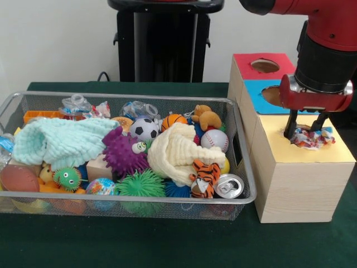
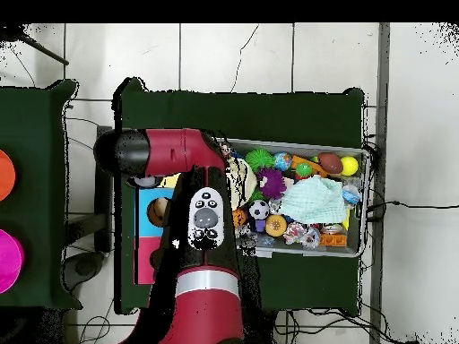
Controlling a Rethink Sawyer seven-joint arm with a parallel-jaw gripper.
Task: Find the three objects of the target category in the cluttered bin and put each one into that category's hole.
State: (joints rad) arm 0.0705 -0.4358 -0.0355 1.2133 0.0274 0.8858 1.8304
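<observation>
1. At the frame's right, the gripper (image 1: 305, 133) stands spread over the yellow-topped box (image 1: 301, 178).
2. A patchwork bundle (image 1: 311, 138) sits between its fingers (image 1: 290, 129), at the hole.
3. The bin (image 1: 245, 184) lies left.

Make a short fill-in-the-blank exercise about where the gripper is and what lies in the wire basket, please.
1. The gripper is over the box with the ____ top.
2. A patchwork fabric bundle sits at the gripper, over that box's ____.
3. In the bin, the toy tiger lies beside a silver ____.
4. The box top farthest from the camera in the front view is ____.

Missing words: yellow; hole; can; red
</observation>
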